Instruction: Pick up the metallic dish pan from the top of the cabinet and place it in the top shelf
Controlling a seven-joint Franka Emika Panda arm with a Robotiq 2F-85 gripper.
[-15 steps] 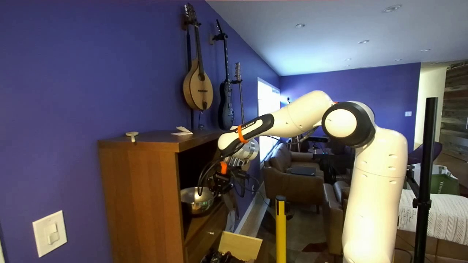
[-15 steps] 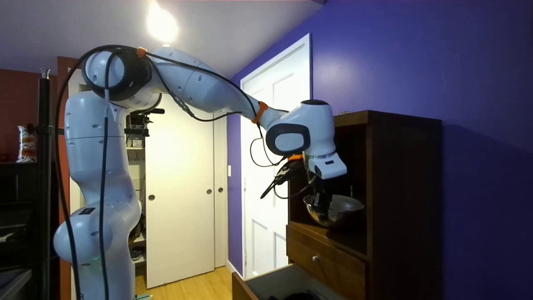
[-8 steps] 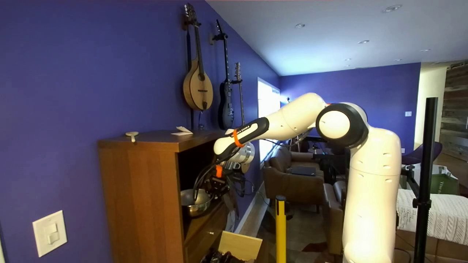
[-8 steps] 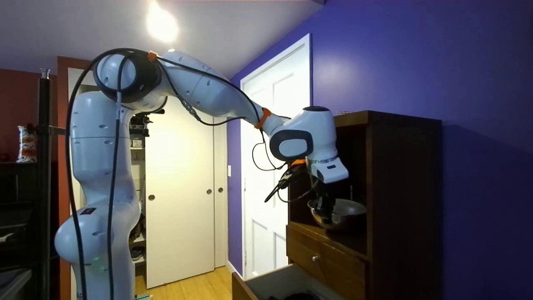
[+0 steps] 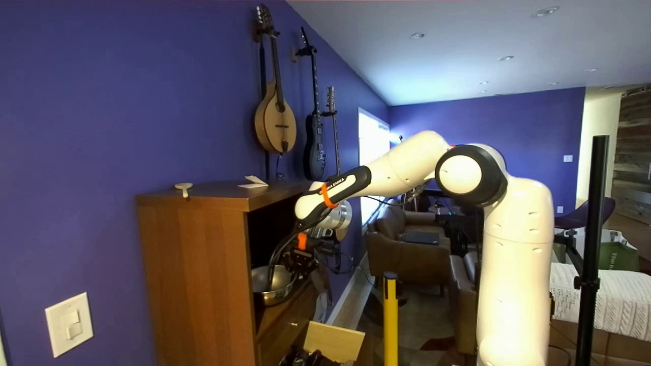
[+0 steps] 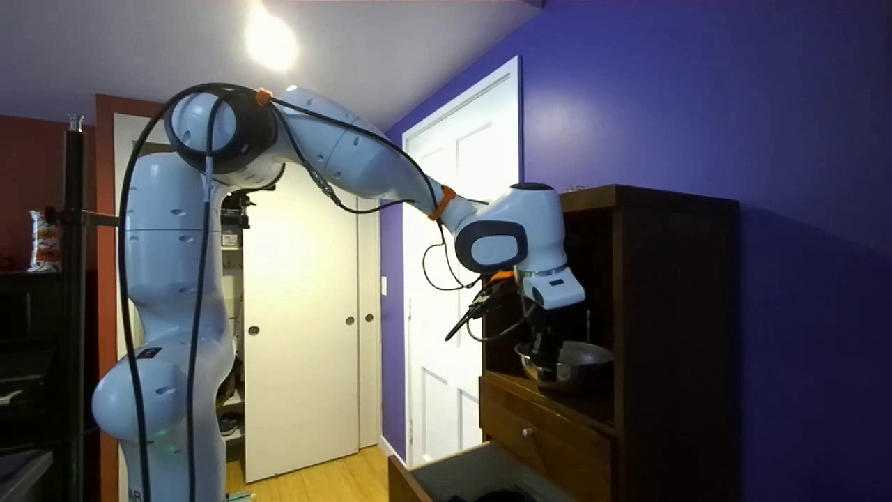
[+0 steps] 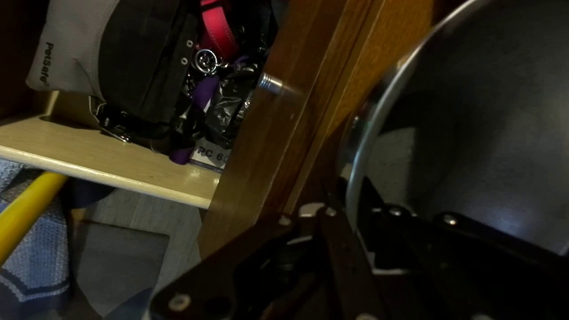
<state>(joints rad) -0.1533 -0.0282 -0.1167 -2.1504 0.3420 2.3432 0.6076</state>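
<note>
The metallic dish pan [image 5: 274,295] is a shiny silver bowl inside the top shelf [image 5: 277,311] of the brown wooden cabinet [image 5: 196,274]. The pan also shows in an exterior view [image 6: 589,359], close above or on the shelf floor; I cannot tell whether it touches. My gripper [image 6: 547,362] reaches down at the pan's near side. In the wrist view, the gripper's fingers [image 7: 349,193] are starting to open at the pan's rim, one finger inside and one outside. The pan [image 7: 480,111] fills the right of that view. The far side of the shelf is in shadow.
Below the shelf is a closed drawer with a knob [image 6: 527,433]. Under it an open drawer [image 6: 481,464] sticks out, holding black bags and a pink strap [image 7: 218,31]. A folded paper [image 5: 253,183] and a pale hook-like piece [image 5: 184,189] lie on the cabinet top. A yellow post [image 5: 390,320] stands nearby.
The arm and gripper have moved down and slightly deeper toward the cabinet. The pan has gone down with the gripper, closer to the shelf floor. The last half second shows less motion.
</note>
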